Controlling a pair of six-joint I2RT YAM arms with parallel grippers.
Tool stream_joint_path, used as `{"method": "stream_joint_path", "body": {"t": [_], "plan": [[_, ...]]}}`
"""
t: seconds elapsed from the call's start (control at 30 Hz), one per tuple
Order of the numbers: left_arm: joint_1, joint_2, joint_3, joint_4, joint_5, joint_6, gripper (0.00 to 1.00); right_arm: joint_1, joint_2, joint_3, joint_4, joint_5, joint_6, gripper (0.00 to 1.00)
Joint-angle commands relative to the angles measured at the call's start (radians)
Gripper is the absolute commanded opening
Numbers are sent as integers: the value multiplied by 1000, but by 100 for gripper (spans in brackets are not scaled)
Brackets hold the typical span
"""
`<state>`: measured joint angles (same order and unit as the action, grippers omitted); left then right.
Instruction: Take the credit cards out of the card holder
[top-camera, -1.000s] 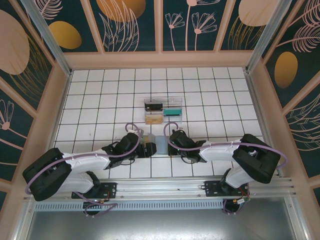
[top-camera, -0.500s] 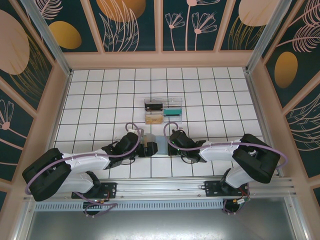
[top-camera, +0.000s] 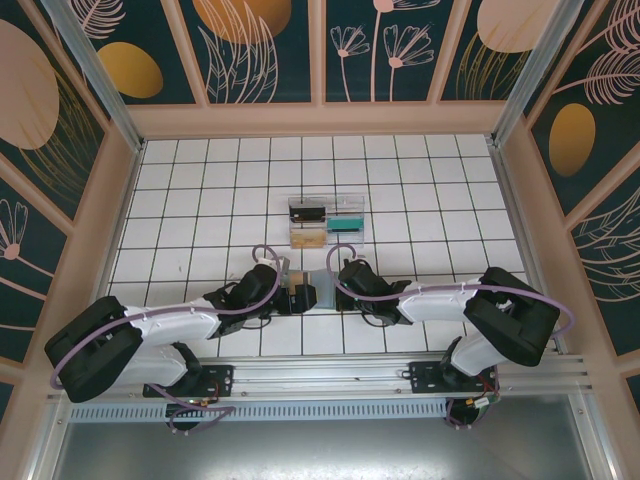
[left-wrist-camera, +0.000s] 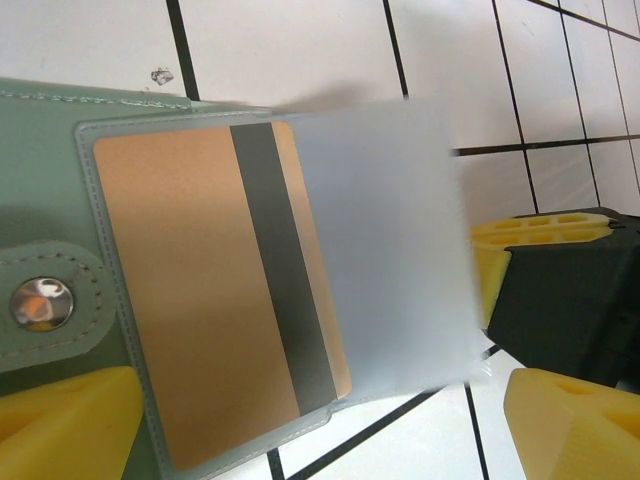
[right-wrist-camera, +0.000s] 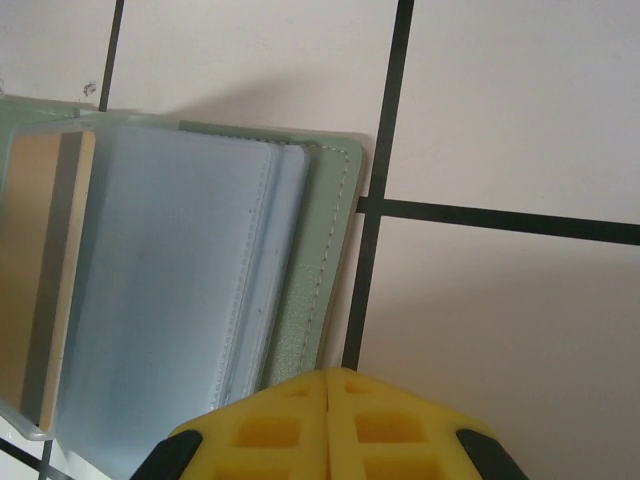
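Two grippers flank the soft grey-green folding card holder (top-camera: 318, 284). Left gripper (top-camera: 300, 298): jaws spread wide, empty, over the holder's left half, where a copper-coloured, dark-striped credit card (left-wrist-camera: 200, 300) sits sleeved. Right gripper (right-wrist-camera: 328, 425): fingers closed together at the holder's right edge.

I can read no writing from here. The card (left-wrist-camera: 190, 300) in the holder (left-wrist-camera: 60, 160) gives me just a dark stripe (left-wrist-camera: 285, 280).

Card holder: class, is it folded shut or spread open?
Open: the card holder shows its clear sleeves, a gold card inside one.
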<state>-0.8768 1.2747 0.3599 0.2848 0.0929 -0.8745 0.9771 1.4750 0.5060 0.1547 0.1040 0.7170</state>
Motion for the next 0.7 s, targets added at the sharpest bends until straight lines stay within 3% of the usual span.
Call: {"method": "stream_joint_path", "body": {"t": [0.0,0.17,0.4,0.53,0.67], "plan": [[-5,0,16,7,5,17,93,15,29,15,20,-18,9,8],[-5,-18,14,-32,-35,12,95,15,29,25,14,-15,4,8],[-4,-91,-2,-137,-172,-6,95,11,-52,34,-32,25,6,11],[-2,-121,-15,-163,-225,9,89,11,-64,72,-32,2,6,12],[0,-124,-22,-152,-243,36,76,12,-43,124,-20,-38,13,13]]}}
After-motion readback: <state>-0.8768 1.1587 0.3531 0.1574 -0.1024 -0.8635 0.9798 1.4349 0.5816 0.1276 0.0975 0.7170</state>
